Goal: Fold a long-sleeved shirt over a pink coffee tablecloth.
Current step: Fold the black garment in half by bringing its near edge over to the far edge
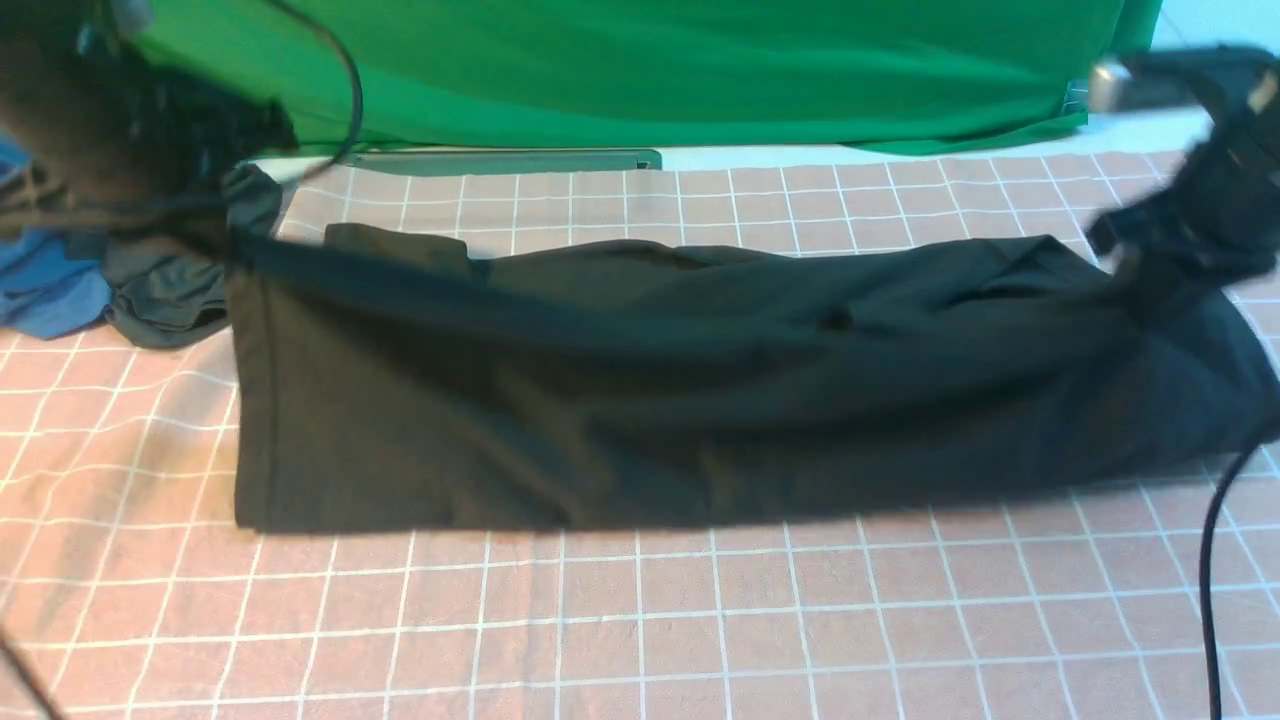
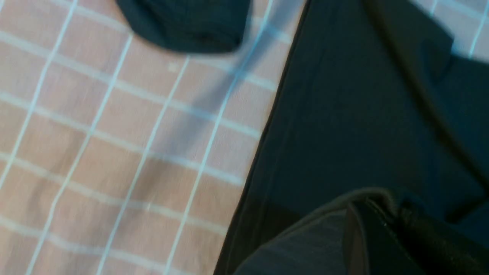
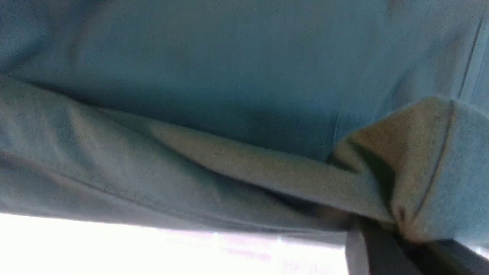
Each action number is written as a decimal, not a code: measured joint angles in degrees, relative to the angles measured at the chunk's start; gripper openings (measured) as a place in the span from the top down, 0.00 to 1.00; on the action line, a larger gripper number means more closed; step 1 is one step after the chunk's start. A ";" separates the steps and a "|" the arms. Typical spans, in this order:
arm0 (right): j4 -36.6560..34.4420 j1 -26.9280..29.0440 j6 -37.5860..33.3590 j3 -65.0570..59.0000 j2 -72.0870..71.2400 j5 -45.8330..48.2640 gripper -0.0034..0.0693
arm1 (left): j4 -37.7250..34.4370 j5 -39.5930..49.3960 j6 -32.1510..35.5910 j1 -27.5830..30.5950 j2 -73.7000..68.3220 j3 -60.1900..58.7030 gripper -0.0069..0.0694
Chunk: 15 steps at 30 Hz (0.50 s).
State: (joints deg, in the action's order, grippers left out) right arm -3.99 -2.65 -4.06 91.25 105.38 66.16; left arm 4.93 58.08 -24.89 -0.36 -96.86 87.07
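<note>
**A:** Pink coffee tablecloth (image 1: 640, 620), gridded in thin white lines, is covering the table, and a green cloth (image 1: 640, 70) is hanging behind it.

**B:** Where is the long-sleeved shirt (image 1: 640, 400) lying?

**A:** It is stretching across the middle of the tablecloth as a long black band. Its near edge is resting on the cloth, while the held edge is hanging lifted at both ends.

**B:** What is the left end effector (image 1: 240, 215) doing?

**A:** It is pinching the shirt's left corner, jaws closed tight on the fabric, though it is showing blurred.

**B:** And the right end effector (image 1: 1150, 275)?

**A:** It is gripping the right corner likewise, closed on a bunched fold. The right wrist view is showing fabric gathering into it.

**B:** Is anything else sitting nearby?

**A:** A blue garment (image 1: 50, 290) and a dark grey garment (image 1: 165, 300) are lying crumpled at the left, just beside the shirt. A black cable (image 1: 1210, 580) is trailing over the tablecloth at the right.
</note>
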 joint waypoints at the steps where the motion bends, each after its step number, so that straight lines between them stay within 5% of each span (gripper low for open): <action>1: 0.00 0.00 0.25 3.11 2.53 0.00 0.86 | 0.00 0.00 0.16 0.38 -2.47 2.53 0.87; 10: 0.06 0.00 1.53 19.56 19.58 -2.99 0.83 | 0.00 -1.40 0.56 0.44 -16.60 13.64 0.87; 15: 0.35 0.00 2.03 23.15 23.23 -3.72 0.58 | 0.05 -2.29 0.56 0.44 -18.82 14.29 0.87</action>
State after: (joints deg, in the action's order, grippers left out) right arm -3.64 -2.65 -2.02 114.40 128.61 62.44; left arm 4.98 55.78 -24.33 0.08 -115.69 101.35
